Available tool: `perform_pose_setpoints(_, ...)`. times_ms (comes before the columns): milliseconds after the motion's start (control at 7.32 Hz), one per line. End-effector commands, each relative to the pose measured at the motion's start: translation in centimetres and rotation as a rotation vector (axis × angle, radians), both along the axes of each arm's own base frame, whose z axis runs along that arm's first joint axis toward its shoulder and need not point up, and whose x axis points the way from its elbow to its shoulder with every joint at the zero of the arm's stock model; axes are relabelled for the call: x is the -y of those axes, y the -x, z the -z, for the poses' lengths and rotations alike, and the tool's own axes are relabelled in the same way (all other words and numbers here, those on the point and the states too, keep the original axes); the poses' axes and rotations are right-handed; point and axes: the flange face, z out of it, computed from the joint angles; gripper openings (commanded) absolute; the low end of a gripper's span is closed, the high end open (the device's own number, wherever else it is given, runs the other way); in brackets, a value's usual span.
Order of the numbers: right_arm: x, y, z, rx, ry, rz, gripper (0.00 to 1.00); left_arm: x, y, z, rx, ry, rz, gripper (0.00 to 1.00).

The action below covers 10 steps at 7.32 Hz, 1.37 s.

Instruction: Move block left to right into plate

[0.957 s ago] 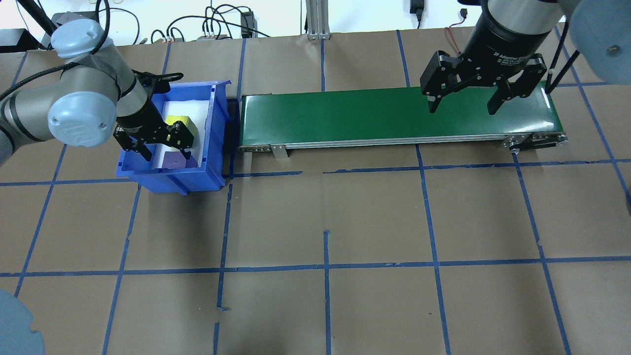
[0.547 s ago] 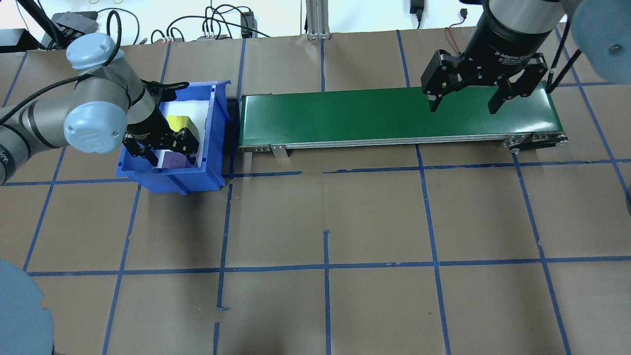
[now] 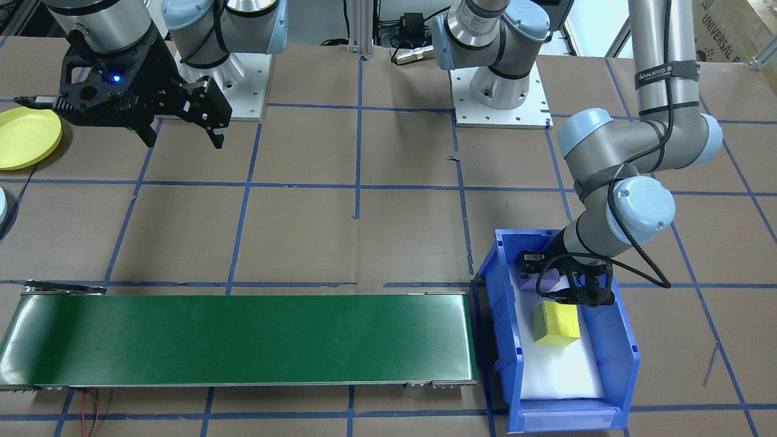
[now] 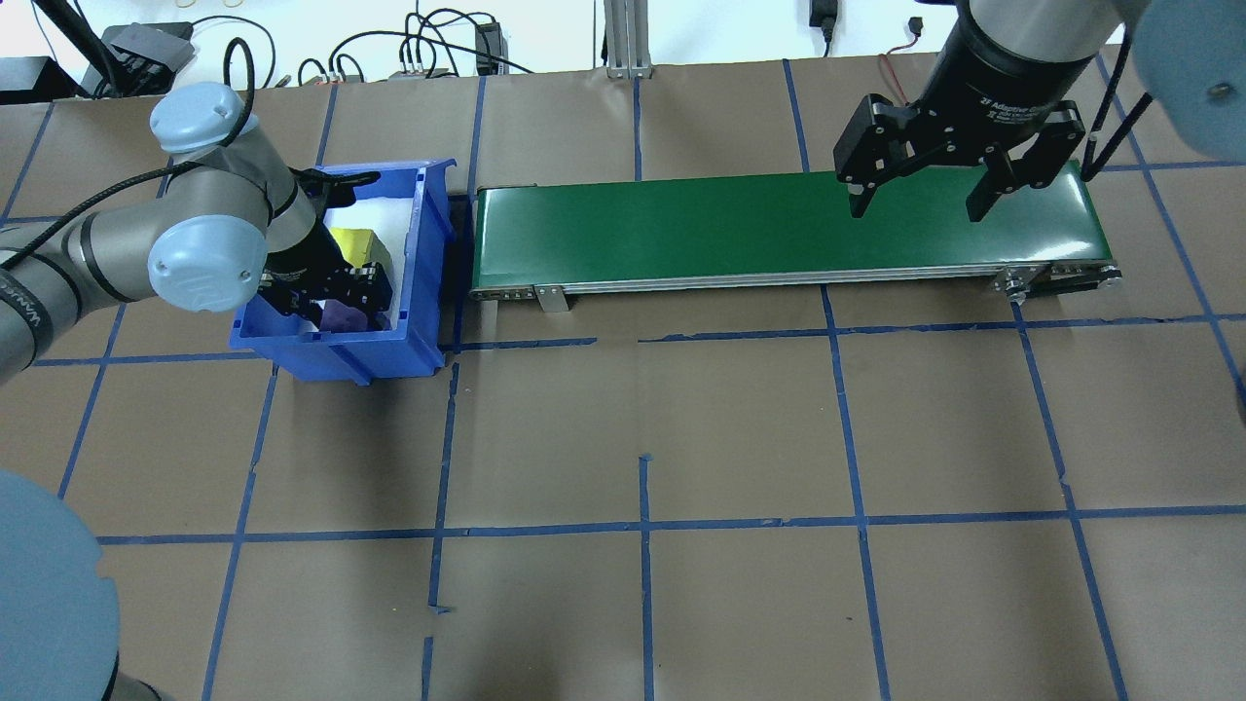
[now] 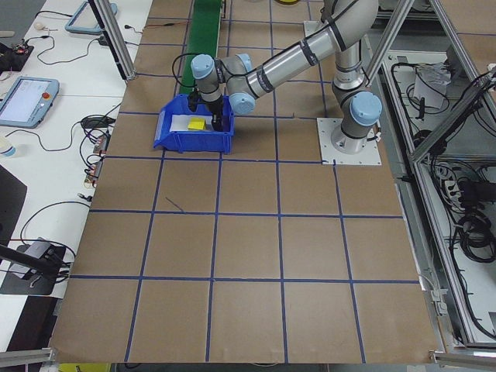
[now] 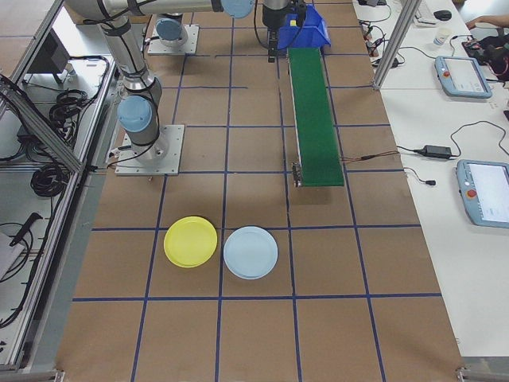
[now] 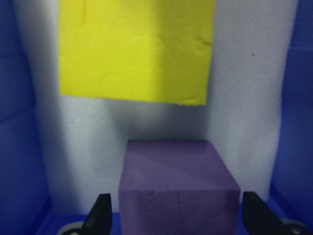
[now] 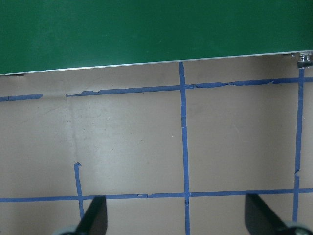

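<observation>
A purple block (image 7: 178,188) lies on white foam at the robot-side end of a blue bin (image 4: 336,352), with a yellow block (image 7: 137,49) just beyond it. My left gripper (image 7: 178,218) is down inside the bin, open, one fingertip on each side of the purple block with small gaps. My right gripper (image 4: 916,210) hangs open and empty above the table on my side of the green conveyor (image 4: 681,229). A yellow plate (image 6: 190,241) and a light blue plate (image 6: 250,252) lie on the table past the conveyor's right end.
The bin walls (image 3: 613,340) stand close on both sides of the left gripper. The conveyor begins right beside the bin. Brown paper with blue tape lines (image 4: 642,531) covers the table. Cables lie along the far edge.
My left gripper has dropped lower into the bin and now straddles the purple block. The right gripper has barely moved.
</observation>
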Motion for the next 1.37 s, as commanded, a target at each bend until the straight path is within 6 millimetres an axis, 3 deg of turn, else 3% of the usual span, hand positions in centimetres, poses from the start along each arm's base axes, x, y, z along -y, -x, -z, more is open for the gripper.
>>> perform_pose_setpoints(0, 0.1, 0.2, -0.2, 0.0, 0.005, 0.004, 1.0, -0.1, -0.1, -10.1, 0.038, 0.139, 0.002, 0.13)
perform_pose_setpoints(137, 0.2, 0.3, -0.5, -0.009, 0.019, -0.005, 1.0, -0.4, 0.5, -15.4, 0.044, 0.179, 0.009, 0.13)
perform_pose_setpoints(273, 0.2, 0.0, -0.6, -0.002, 0.026, 0.002, 1.0, -0.3, 1.5, -19.4, 0.039, 0.219, 0.021, 0.13)
perform_pose_setpoints(410, 0.3, 0.1, -0.8, -0.012, 0.036, 0.017, 1.0, -0.1, 4.4, -21.2, 0.033, 0.25, 0.05, 0.13)
perform_pose_setpoints(547, 0.7, 1.4, -1.1, -0.108, 0.064, 0.024, 1.0, -0.6, 9.5, -20.6, 0.016, 0.242, 0.065, 0.13)
perform_pose_setpoints(683, 0.5, 1.8, -1.3, -0.174, 0.065, 0.016, 1.0, -0.3, 13.2, -18.7, 0.004, 0.222, 0.017, 0.13)
perform_pose_setpoints(957, 0.5, 1.2, -1.3, -0.091, 0.056, 0.017, 1.0, 3.2, 17.0, -12.0, -0.098, 0.235, 0.031, 0.13)
perform_pose_setpoints(1093, 0.3, 0.3, -1.1, -0.079, 0.054, -0.002, 1.0, 4.8, 20.0, -7.8, -0.136, 0.25, 0.066, 0.13)
perform_pose_setpoints(1230, 0.3, -0.5, -0.4, -0.04, 0.037, -0.012, 1.0, 6.0, 21.2, -5.1, -0.151, 0.275, 0.076, 0.13)
